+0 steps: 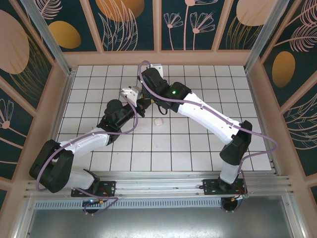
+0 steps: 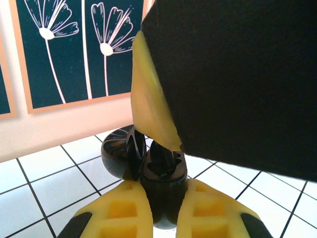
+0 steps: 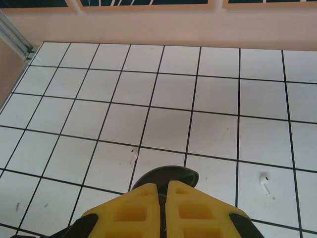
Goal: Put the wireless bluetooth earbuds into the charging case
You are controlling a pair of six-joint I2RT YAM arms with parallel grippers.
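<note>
My left gripper [image 2: 163,187] is shut on the body of a black charging case [image 2: 166,198] and holds it upright off the tiles. Its lid [image 2: 119,153] hangs open to the left, and dark wells show in the opening. From above, a yellow finger [image 2: 148,109] of my right gripper comes down to the case's mouth. In the right wrist view the right gripper [image 3: 163,187] has its jaws almost together with a thin dark sliver between them, and the black lid [image 3: 166,174] lies just beyond. Two white earbuds [image 3: 132,156] [image 3: 265,183] lie on the tiles. I see no black earbud clearly.
Both arms meet over the middle of the white tiled floor [image 1: 198,148], toward the back. A small white object [image 1: 157,121] lies on a tile just in front of them. Wooden walls [image 1: 163,58] ring the floor, with a metal rail along the near edge.
</note>
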